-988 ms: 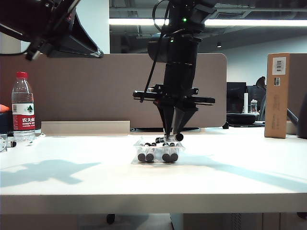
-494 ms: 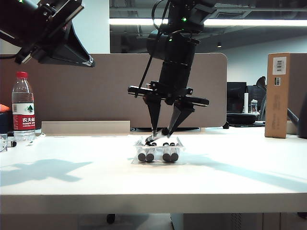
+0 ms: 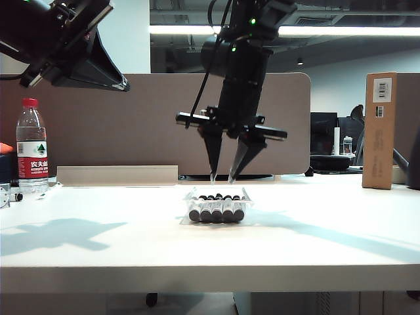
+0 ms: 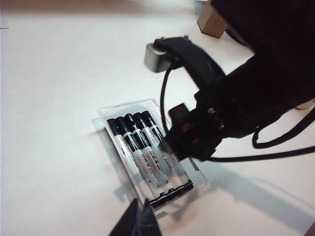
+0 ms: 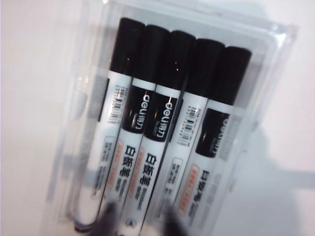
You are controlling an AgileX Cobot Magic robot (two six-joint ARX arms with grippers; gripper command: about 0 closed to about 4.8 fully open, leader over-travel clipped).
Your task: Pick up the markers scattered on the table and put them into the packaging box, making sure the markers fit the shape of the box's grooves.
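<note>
Several white markers (image 3: 216,214) with black caps lie side by side in the grooves of the clear packaging box (image 3: 244,197) at mid-table. My right gripper (image 3: 222,178) hangs open just above them, fingers pointing down, with nothing held. In the right wrist view the markers (image 5: 162,113) fill the box (image 5: 275,54), and the blurred right gripper (image 5: 139,220) straddles one barrel without touching it. My left gripper (image 4: 140,210) is shut and empty, high at the upper left of the table, looking down at the markers (image 4: 142,152) in the box (image 4: 106,115).
A water bottle (image 3: 31,147) stands at the far left of the table. A tall brown cardboard box (image 3: 379,130) stands at the far right, also seen in the left wrist view (image 4: 211,22). A partition wall runs behind the table.
The right gripper opened and let go of a marker, which now lies in the middle groove between the others. The gripper has risen a little. The left arm has barely moved.
</note>
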